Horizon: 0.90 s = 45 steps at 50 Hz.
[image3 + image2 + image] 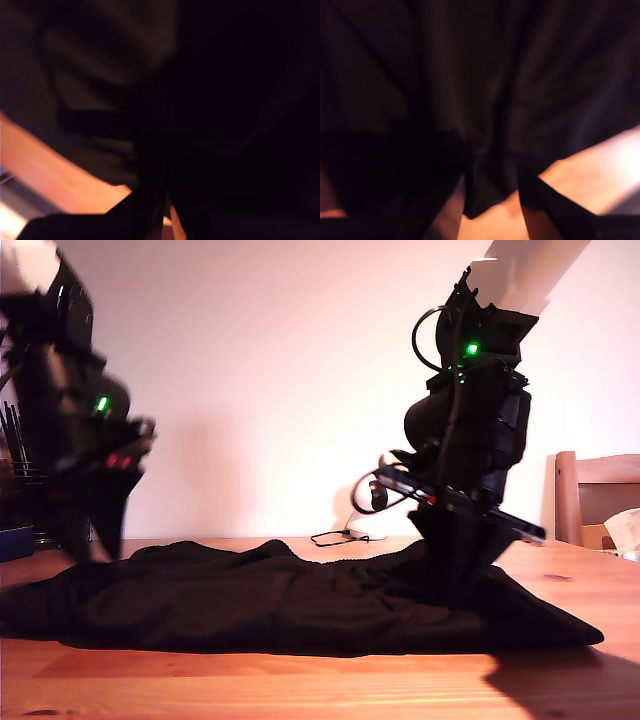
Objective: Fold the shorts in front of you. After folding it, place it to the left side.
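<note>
Black shorts [290, 595] lie spread on the wooden table [320, 685]; no label readable.
My first gripper [490, 200] holds its fingers apart around a fabric edge; my second gripper [167, 210] pinches cloth.

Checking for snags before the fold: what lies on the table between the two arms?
In the exterior view, only the shorts spread across the table between them; a cable lies behind.

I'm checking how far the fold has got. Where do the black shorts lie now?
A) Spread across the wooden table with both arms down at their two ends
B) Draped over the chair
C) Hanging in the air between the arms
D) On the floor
A: in the exterior view the shorts lie spread on the table, an arm down at each end.
</note>
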Available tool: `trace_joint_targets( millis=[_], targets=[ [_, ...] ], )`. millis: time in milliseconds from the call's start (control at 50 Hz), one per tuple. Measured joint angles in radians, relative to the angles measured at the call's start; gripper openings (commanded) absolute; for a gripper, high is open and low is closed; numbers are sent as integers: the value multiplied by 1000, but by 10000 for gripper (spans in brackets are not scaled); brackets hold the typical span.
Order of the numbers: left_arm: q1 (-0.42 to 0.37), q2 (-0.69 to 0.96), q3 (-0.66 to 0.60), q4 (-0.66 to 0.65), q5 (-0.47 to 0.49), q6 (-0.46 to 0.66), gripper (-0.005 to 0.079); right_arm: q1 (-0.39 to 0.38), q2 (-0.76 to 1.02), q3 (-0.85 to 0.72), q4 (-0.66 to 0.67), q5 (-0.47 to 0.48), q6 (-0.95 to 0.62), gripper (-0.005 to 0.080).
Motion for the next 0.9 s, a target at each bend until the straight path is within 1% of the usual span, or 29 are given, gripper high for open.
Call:
trace_joint_targets(
  millis=[80, 180, 260, 300, 340, 420, 540, 560, 600, 620, 720, 880, 900],
  targets=[
    [-1, 0, 2, 1, 29, 0, 286, 0, 0, 1, 0, 0, -2, -13],
    [-14, 0, 2, 26, 31, -8, 283, 0, 0, 8, 7, 0, -2, -13],
    [-29, 0, 2, 76, 19, -21, 279, 0, 0, 17, 23, 4, -2, -13],
    [-39, 0, 2, 98, -18, -45, 270, -1, 0, 22, 41, 14, -1, -13],
    [-46, 0, 2, 115, -39, -45, 266, -3, 0, 27, 65, 31, 16, -13],
    [-54, 0, 3, 126, -61, -84, 266, -9, -2, 34, 126, 60, 22, -13],
    [-60, 0, 3, 123, -60, -124, 266, -14, -2, 40, 242, 91, 24, -13],
    [-60, 0, 3, 119, -60, -154, 266, -14, -3, 40, 262, 101, 23, -13],
    [-59, 0, 3, 112, -59, -157, 266, -15, -3, 40, 290, 110, 21, -13],
    [-59, 0, 3, 109, -56, -176, 266, -16, -4, 40, 305, 114, 6, -13],
    [-58, 0, 3, 108, -50, -181, 266, -21, -4, 40, 369, 126, -36, -13],
    [-58, 26, 6, 102, -22, -183, 266, -20, -4, 40, 420, 147, -100, -13],
    [-60, 32, 6, 98, -17, -183, 266, -20, -4, 40, 430, 161, -119, -13]
  ],
)
